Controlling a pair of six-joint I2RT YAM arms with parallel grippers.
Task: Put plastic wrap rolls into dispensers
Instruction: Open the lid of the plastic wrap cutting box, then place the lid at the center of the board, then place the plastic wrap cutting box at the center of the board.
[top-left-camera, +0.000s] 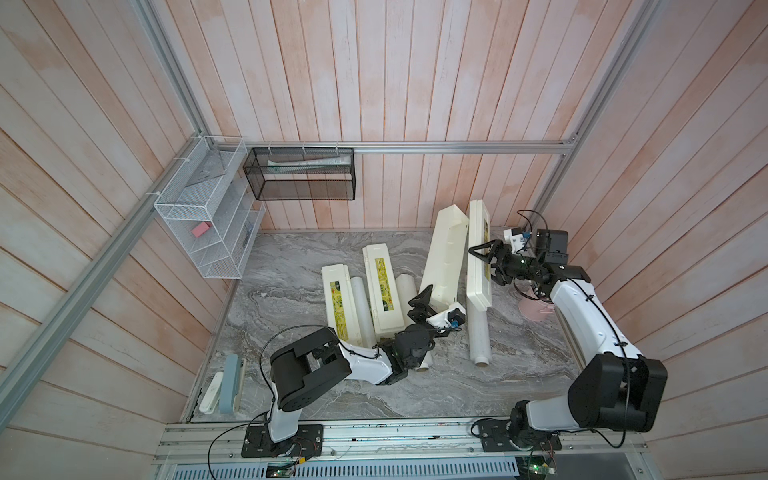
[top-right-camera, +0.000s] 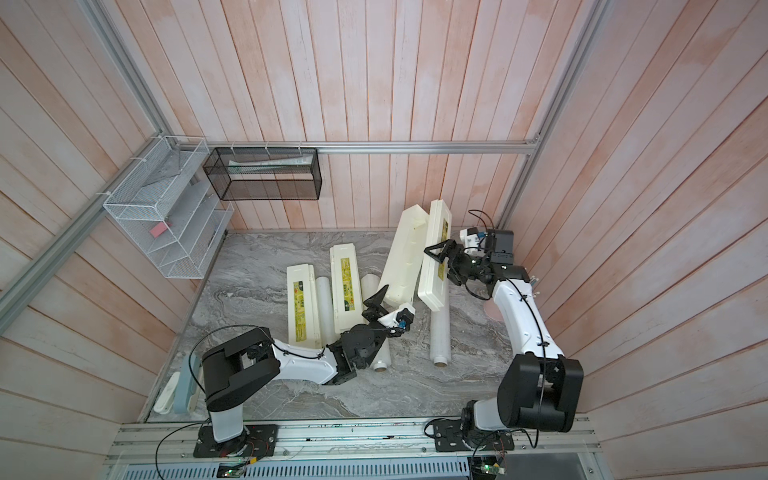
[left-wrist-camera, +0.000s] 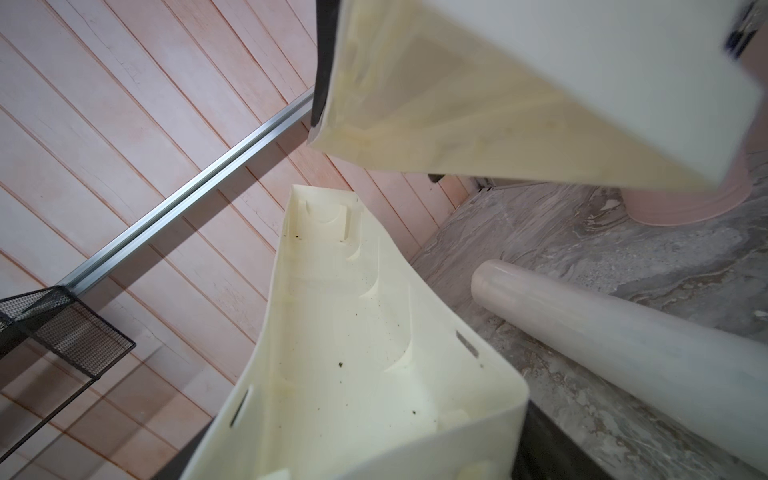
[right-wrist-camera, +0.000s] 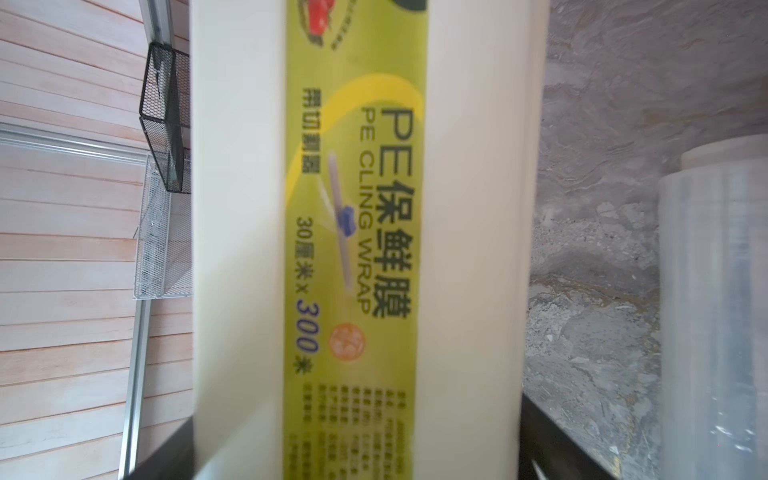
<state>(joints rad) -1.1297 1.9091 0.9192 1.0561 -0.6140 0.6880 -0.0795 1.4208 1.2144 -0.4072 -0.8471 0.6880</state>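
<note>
The open dispenser's lid, labelled "PE CLING WRAP", sits clasped in the right gripper. The left gripper grasps its trough.

Top views high overhead, staring down at whole tabletop; wrist cams super close, both on same open dispenser.

Dispenser trough and labelled lid, side by side
</note>
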